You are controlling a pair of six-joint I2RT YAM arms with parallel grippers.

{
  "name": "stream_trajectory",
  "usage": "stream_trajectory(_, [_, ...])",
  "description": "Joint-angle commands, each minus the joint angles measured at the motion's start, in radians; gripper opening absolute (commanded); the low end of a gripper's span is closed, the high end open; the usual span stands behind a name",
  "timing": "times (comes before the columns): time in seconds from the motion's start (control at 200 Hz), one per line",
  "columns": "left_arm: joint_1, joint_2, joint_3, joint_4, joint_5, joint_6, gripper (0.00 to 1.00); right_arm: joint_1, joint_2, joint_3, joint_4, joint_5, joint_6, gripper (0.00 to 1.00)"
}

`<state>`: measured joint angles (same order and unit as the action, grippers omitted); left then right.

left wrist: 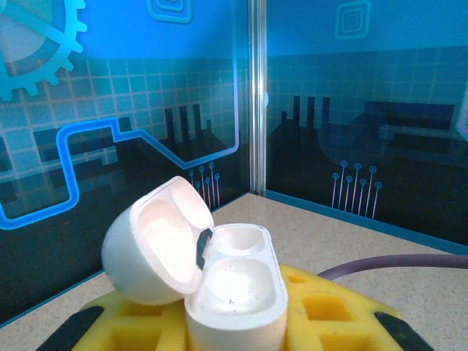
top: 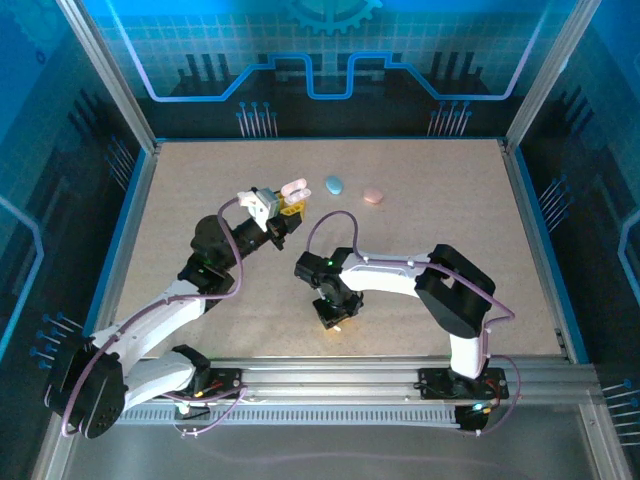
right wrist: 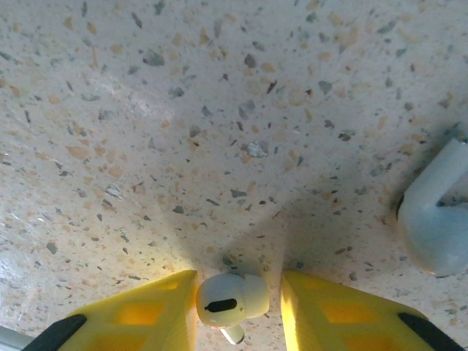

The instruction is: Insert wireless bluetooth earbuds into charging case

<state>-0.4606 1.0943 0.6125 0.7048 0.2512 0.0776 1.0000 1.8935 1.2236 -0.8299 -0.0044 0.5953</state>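
White earbud (dark slit) between yellow fingers, left tool gripping open case

Glossy white plastic earbud, smooth plastic case, speckled matt tabletop

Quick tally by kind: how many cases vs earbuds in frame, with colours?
Cases: 3. The white case is open and held in the left gripper; there is also a blue case and a pink case.
Earbuds: 2. The white earbud lies between the jaws of the right gripper, with a pale earbud to its right.
Total: 5
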Motion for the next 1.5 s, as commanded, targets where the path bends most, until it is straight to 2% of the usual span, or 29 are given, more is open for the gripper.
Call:
stream_trajectory(0.0, [0.007, 0.006, 0.024, 0.038, 0.018, -0.014, 0.21, -0.006, 0.035, 0.019, 0.024, -0.030, 0.037, 0.37])
stream_trajectory(0.245, [0.007, 0.011, 0.029, 0.038, 0.021, -0.016, 0.21, -0.014, 0.036, 0.010, 0.039, -0.039, 0.072, 0.32])
stream_trajectory(0.55, [0.007, 0.015, 0.032, 0.033, 0.021, -0.017, 0.21, -0.016, -0.009, 0.013, 0.015, 0.009, 0.069, 0.28])
stream_trajectory(0.665, [0.008, 0.020, 0.035, 0.027, 0.023, -0.017, 0.21, -0.036, -0.099, -0.011, 0.017, 0.034, 0.075, 0.27])
stream_trajectory(0.8, [0.007, 0.043, 0.039, 0.037, 0.026, -0.032, 0.21, -0.081, -0.302, -0.073, 0.056, 0.075, 0.071, 0.27])
stream_trajectory(0.971, [-0.017, 0.113, 0.054, 0.103, 0.031, -0.076, 0.20, -0.193, -0.594, -0.114, 0.138, 0.079, 0.064, 0.27])
stream_trajectory(1.101, [-0.063, 0.194, 0.083, 0.155, 0.028, -0.087, 0.20, -0.289, -0.742, -0.101, 0.249, 0.021, 0.069, 0.27])
stream_trajectory(1.246, [-0.121, 0.281, 0.115, 0.217, 0.012, -0.093, 0.20, -0.316, -0.794, -0.038, 0.374, 0.005, 0.063, 0.28])
stream_trajectory(1.496, [-0.188, 0.373, 0.150, 0.289, 0.000, -0.083, 0.21, -0.316, -0.759, 0.004, 0.488, -0.030, 0.085, 0.28])
